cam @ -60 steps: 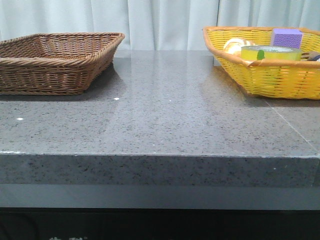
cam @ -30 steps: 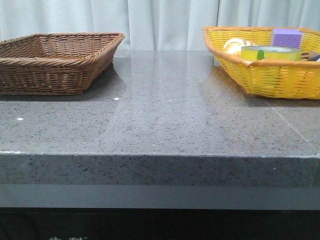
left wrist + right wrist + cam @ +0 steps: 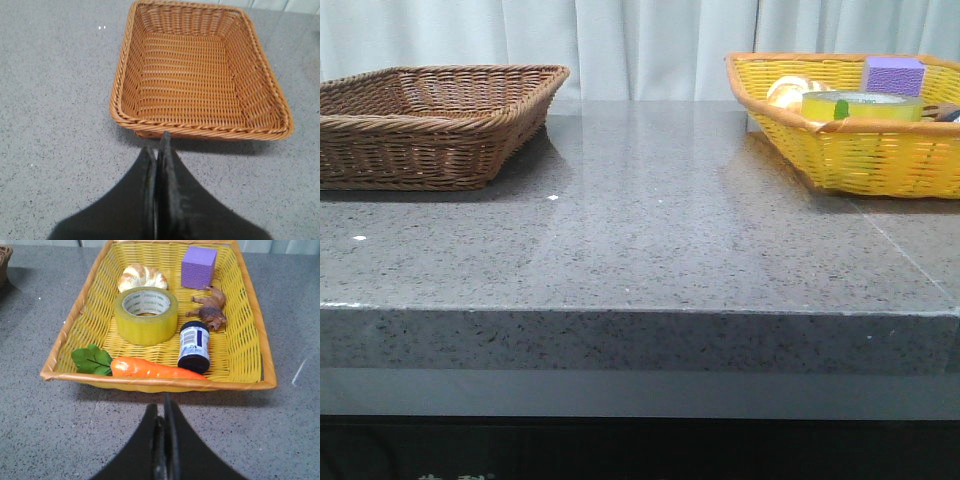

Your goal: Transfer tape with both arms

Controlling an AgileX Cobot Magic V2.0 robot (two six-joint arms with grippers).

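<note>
The tape (image 3: 145, 314), a wide yellow-green roll with a pale printed core, lies flat in the yellow basket (image 3: 65, 340). In the front view the tape (image 3: 863, 105) shows over the basket's rim at the far right. My right gripper (image 3: 163, 405) is shut and empty, above the table just short of the yellow basket's near rim. My left gripper (image 3: 158, 145) is shut and empty, above the table just short of the brown wicker basket (image 3: 200, 130). Neither arm shows in the front view.
The yellow basket (image 3: 860, 160) also holds a purple cube (image 3: 199, 267), a bread roll (image 3: 138, 276), a carrot (image 3: 150, 368), a dark jar (image 3: 194, 346) and a brown toy animal (image 3: 211, 307). The brown basket (image 3: 430, 140) stands empty at the far left.
</note>
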